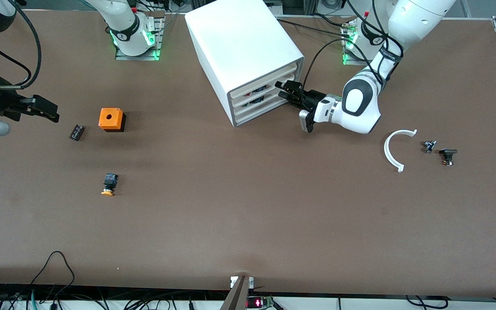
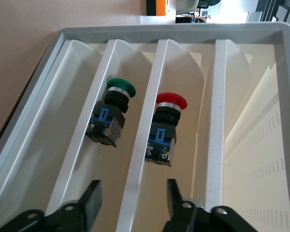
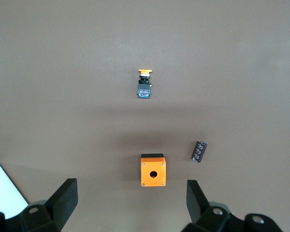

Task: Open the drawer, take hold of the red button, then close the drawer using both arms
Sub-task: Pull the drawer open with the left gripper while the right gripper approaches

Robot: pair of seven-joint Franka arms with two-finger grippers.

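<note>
Two grippers, both mine, both spread wide and gripping nothing. My left gripper (image 1: 289, 91) sits at the front of the white cabinet (image 1: 241, 51), level with the upper drawers. In the left wrist view its fingers (image 2: 89, 200) stand apart before the white cabinet's stacked drawers, one on each side of a drawer's front edge, not touching any part inside. The red button (image 2: 165, 126) lies in the drawer ahead of the right-hand fingertip, red cap pointing away from the gripper, black body with a blue block toward it. A green button (image 2: 112, 110) lies in the next drawer beside it.

My right gripper (image 1: 43, 108) waits over the table at the right arm's end, its fingers (image 3: 63, 198) apart. Under it on the brown table (image 1: 248, 215): an orange cube (image 1: 111, 119) with a hole, a small dark block (image 1: 76, 132) just beside it, and a yellow-capped button (image 1: 109, 184) nearer the front camera. A white curved strip (image 1: 392, 150) and two small black parts (image 1: 439, 151) lie toward the left arm's end.
</note>
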